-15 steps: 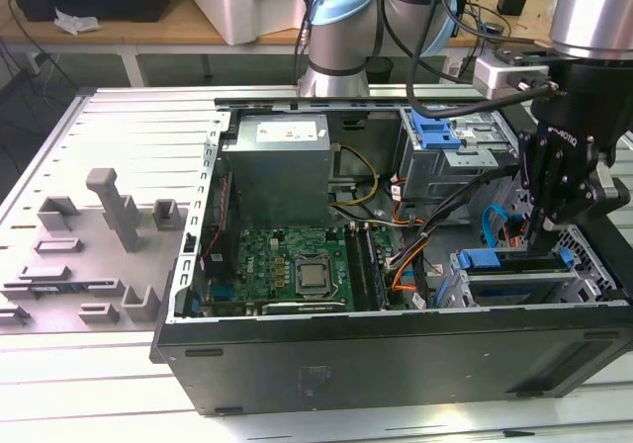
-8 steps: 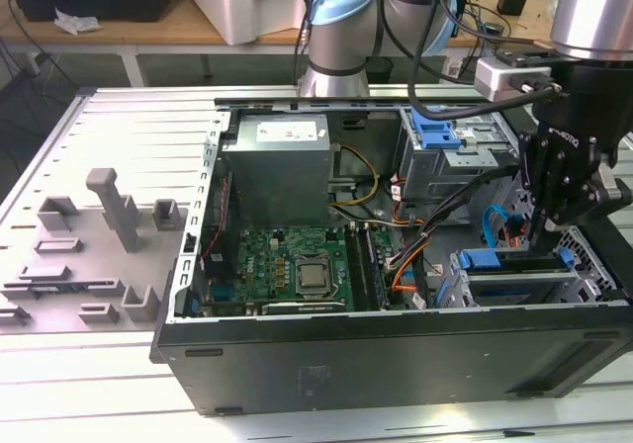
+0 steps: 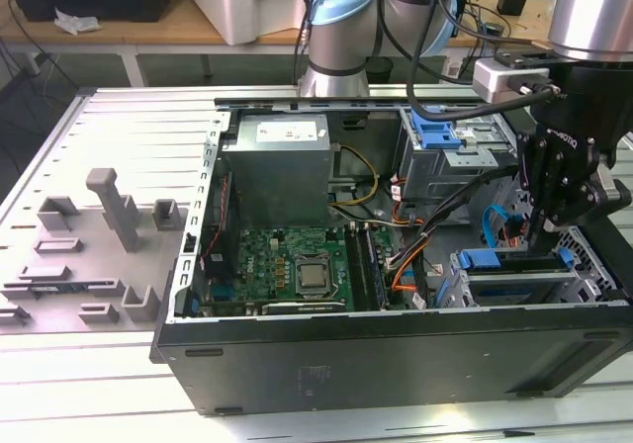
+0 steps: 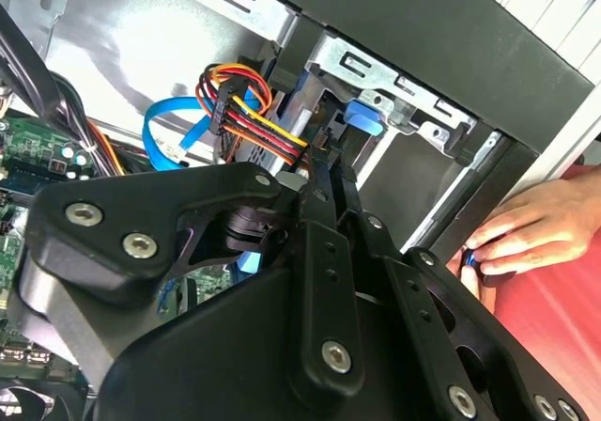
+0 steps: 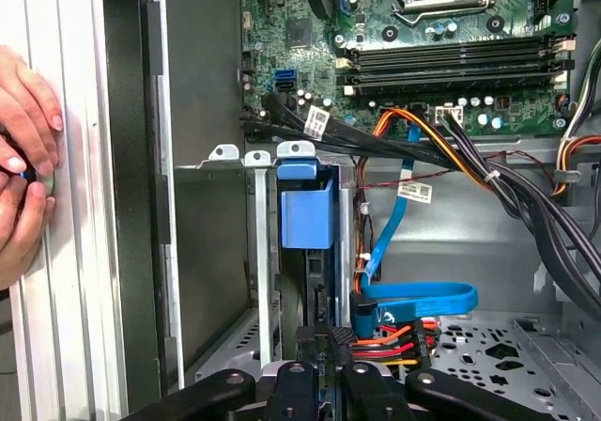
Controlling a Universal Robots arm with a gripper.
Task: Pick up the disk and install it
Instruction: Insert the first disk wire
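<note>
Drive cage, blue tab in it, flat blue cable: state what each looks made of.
Drive cage: bare sheet metal, dull silver-grey, with folded tabs and thin bent edges.
Blue tab: most likely moulded plastic, with even matte blue colour and rounded corners.
Flat blue cable: a flexible ribbon, probably plastic-jacketed, slightly shiny, curving in a loop without creasing.

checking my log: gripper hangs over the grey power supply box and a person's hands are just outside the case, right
Not quite. In the exterior view the gripper hangs over the drive cage at the exterior view's right, not the power supply box. The person's hands are indeed just outside the case.
</note>
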